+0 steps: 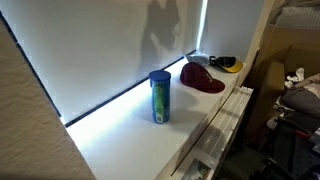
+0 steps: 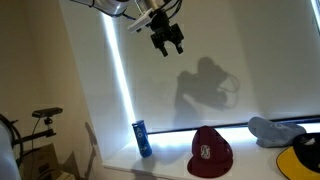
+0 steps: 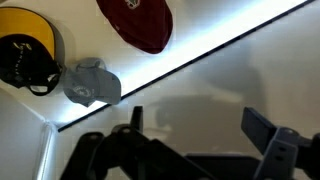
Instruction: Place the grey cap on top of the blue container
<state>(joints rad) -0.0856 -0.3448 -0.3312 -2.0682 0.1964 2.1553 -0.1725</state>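
The grey cap [image 3: 91,83] lies on the white shelf between a yellow-black cap and a dark red cap; it also shows in both exterior views [image 2: 272,130] [image 1: 199,58]. The blue container [image 1: 159,97] stands upright on the shelf with its blue lid on, apart from the caps, and shows small in an exterior view [image 2: 142,138]. My gripper [image 2: 167,41] hangs high above the shelf, open and empty. In the wrist view its two fingers [image 3: 195,125] are spread wide over bare surface.
A dark red cap [image 1: 203,77] [image 2: 211,152] [image 3: 137,22] lies near the container. A yellow-black cap [image 3: 25,55] [image 2: 305,152] [image 1: 229,65] lies at the shelf's end. The shelf [image 1: 120,140] drops off at its front edge; clutter [image 1: 295,110] stands beyond.
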